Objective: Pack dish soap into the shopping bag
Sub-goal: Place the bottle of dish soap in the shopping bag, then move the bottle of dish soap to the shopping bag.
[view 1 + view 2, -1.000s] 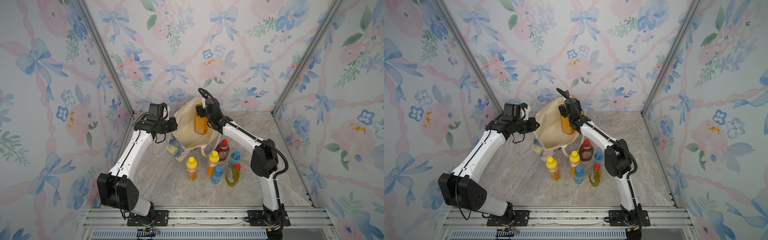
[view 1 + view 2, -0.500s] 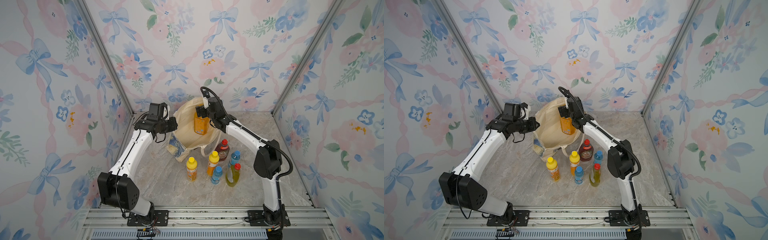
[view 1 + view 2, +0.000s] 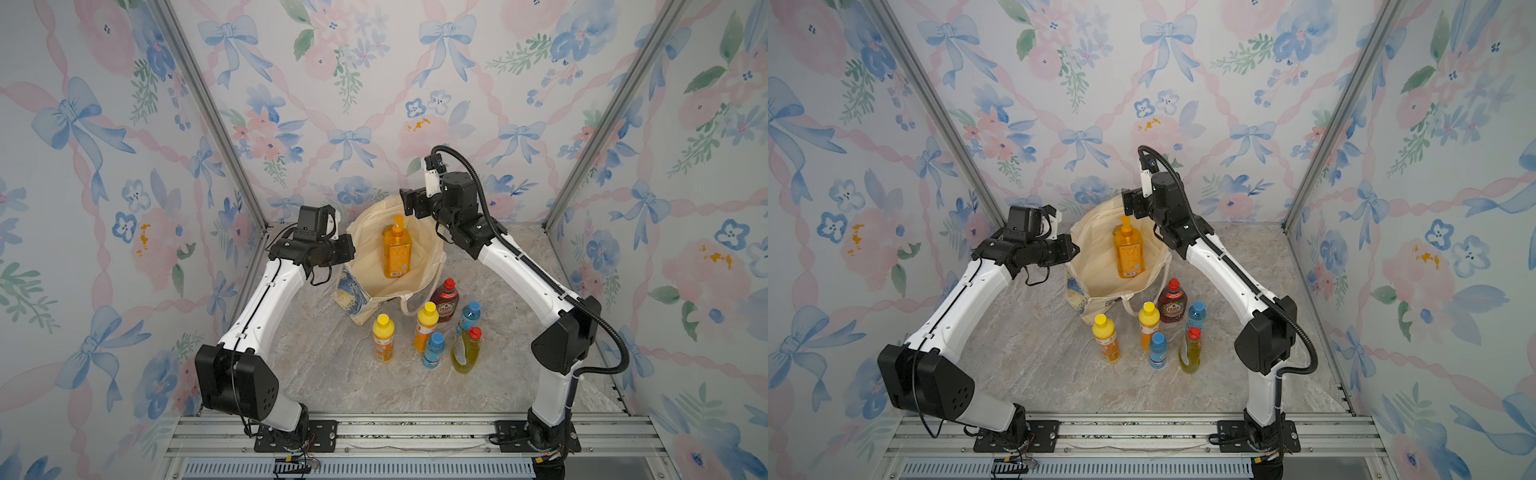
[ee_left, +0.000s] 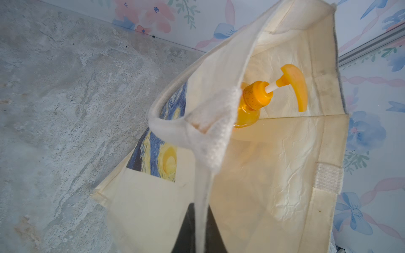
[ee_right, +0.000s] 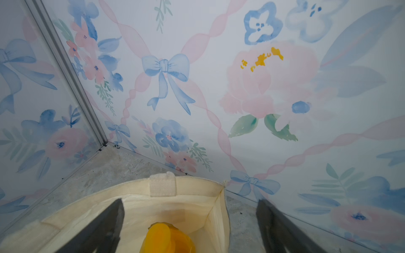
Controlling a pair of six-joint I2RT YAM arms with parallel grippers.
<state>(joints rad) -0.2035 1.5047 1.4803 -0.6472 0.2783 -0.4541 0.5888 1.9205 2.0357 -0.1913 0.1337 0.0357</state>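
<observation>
A cream canvas tote bag (image 3: 365,257) (image 3: 1096,262) with a blue-and-yellow painted print on one outer side is seen standing open on the grey marble-patterned tabletop (image 3: 332,374) in both top views, toward the back wall. A big orange plastic pump bottle (image 3: 396,255) is found upright inside it, set against the far inner wall.

The left gripper (image 3: 348,249) is clamped on the bag's rim at the robot's left side. In the left wrist view a strip of cream cloth is seen pinched between the dark jaws. The right gripper (image 5: 190,203) is held above the bag's mouth with its jaws spread wide and nothing between them. The orange pump head is seen just beneath it, untouched.

Six more bottles are stood upright in a cluster on the tabletop just in front of the bag. A dark-red bottle with a red cap (image 3: 445,301) is placed nearest the bag. Two orange yellow-capped bottles (image 3: 382,338) (image 3: 426,326), two small blue bottles (image 3: 467,318) (image 3: 433,350) and a yellow-green bottle with a red cap (image 3: 466,351) are ranged beside and in front of it.
</observation>
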